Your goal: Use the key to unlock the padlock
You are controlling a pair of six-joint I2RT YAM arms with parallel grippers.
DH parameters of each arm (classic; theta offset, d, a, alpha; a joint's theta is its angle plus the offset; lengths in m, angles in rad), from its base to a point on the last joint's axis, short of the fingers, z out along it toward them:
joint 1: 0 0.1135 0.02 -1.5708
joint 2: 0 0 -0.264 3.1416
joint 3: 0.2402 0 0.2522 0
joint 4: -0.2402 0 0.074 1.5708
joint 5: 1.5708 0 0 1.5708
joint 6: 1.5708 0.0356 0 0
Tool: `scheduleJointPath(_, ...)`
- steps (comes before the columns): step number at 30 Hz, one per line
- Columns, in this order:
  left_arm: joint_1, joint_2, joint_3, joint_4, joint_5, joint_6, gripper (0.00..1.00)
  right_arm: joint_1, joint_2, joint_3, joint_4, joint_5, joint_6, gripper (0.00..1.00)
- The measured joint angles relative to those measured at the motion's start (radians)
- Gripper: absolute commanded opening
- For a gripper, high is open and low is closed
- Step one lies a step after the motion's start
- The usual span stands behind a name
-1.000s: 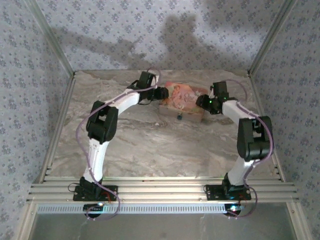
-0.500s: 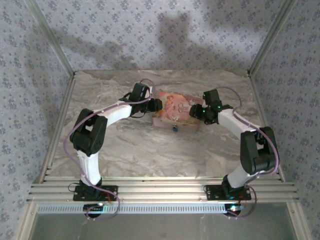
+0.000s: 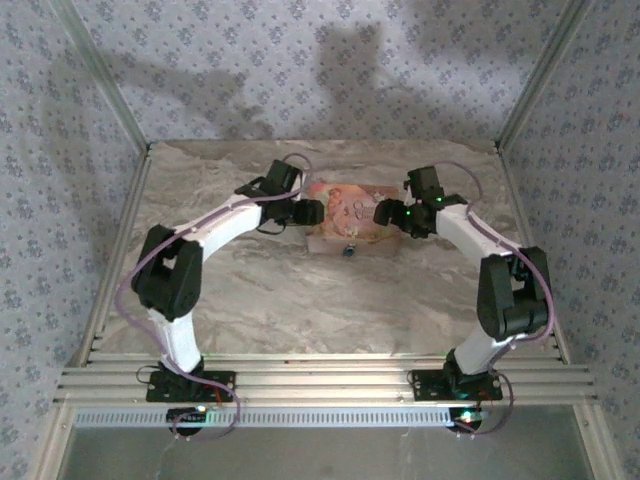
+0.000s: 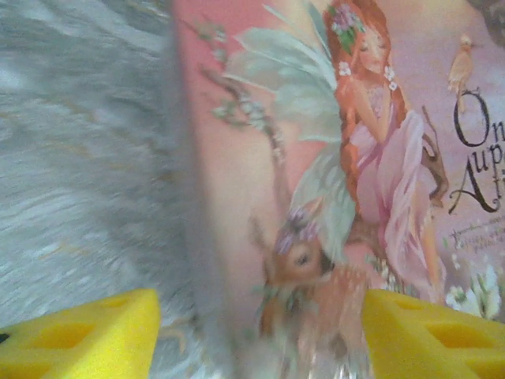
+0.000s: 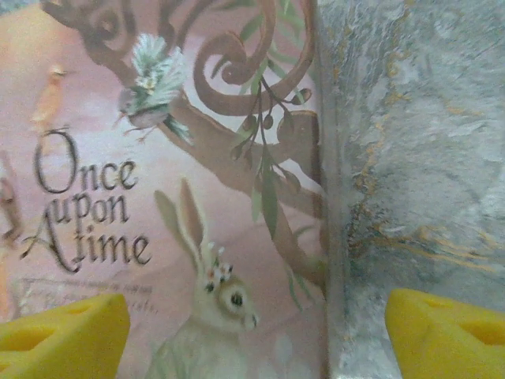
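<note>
The pink box lies on the counter, toward its far side, midway between the two arms. The padlock, a tiny dark speck, sits at the middle of the box's near side; whether it rests on the counter I cannot tell. The left end effector is at the box's left end, and the right end effector is at its right end. In each wrist view the yellow fingers stand wide apart, one over the box top and one over the counter, straddling a box edge. Both end effectors gape wide and hold nothing.
</note>
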Motion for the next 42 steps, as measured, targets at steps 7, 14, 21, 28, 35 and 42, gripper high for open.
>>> scheduleJointPath(7, 0.246, -0.270, -0.005, -0.160, -0.096, 0.047, 0.74, 0.011, -0.215, -0.011, -0.019, 0.055, -0.021, 0.88)
scheduleJointPath(14, 0.522, -0.242, -0.009, -0.266, -0.122, 0.035, 0.61, 0.168, -0.348, -0.093, 0.014, 0.126, -0.021, 0.86)
scheduleJointPath(21, 0.531, 0.061, 0.182, -0.347, -0.122, 0.017, 0.44, 0.367, -0.347, -0.135, 0.046, 0.158, -0.021, 0.86)
scheduleJointPath(28, 0.531, 0.293, 0.441, -0.413, -0.163, 0.001, 0.43, 0.464, -0.352, -0.171, 0.088, 0.199, -0.019, 0.86)
scheduleJointPath(35, 0.531, 0.437, 0.649, -0.486, -0.211, -0.026, 0.37, 0.470, -0.355, -0.179, 0.114, 0.244, -0.016, 0.86)
scheduleJointPath(42, 0.534, 0.581, 0.827, -0.571, -0.211, -0.047, 0.35, 0.470, -0.356, -0.179, 0.124, 0.270, -0.016, 0.86)
